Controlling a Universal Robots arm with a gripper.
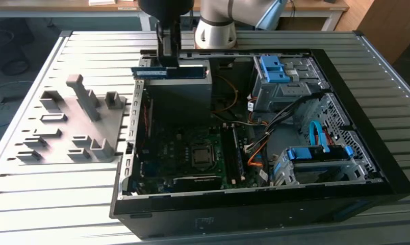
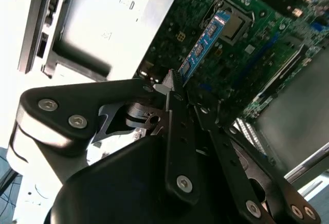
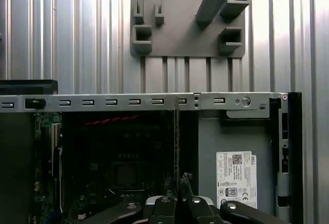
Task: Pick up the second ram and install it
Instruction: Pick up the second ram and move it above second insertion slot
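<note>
The second ram (image 1: pixel 170 72) is a thin dark board with a white label. It hangs level above the open computer case (image 1: pixel 368 127), over the grey power supply (image 1: pixel 181 94) at the back. My gripper (image 1: pixel 168 65) is shut on its upper edge. In the second wrist view the ram (image 2: pixel 203 44) sticks out from the closed fingertips (image 2: pixel 174 91) over the green motherboard (image 2: pixel 257 39). In the first wrist view the ram (image 3: pixel 177 142) appears edge-on as a thin line above my gripper (image 3: pixel 181 180). The long black memory slots (image 1: pixel 235 153) lie lower on the motherboard (image 1: pixel 171 153).
A grey holder plate (image 1: pixel 55 138) with upright blocks lies on the slatted table at the exterior view's left of the case, also in the first wrist view (image 3: pixel 175 34). Blue-handled drive cages (image 1: pixel 280 71) (image 1: pixel 314 158) and loose cables (image 1: pixel 259 148) fill the case's other side.
</note>
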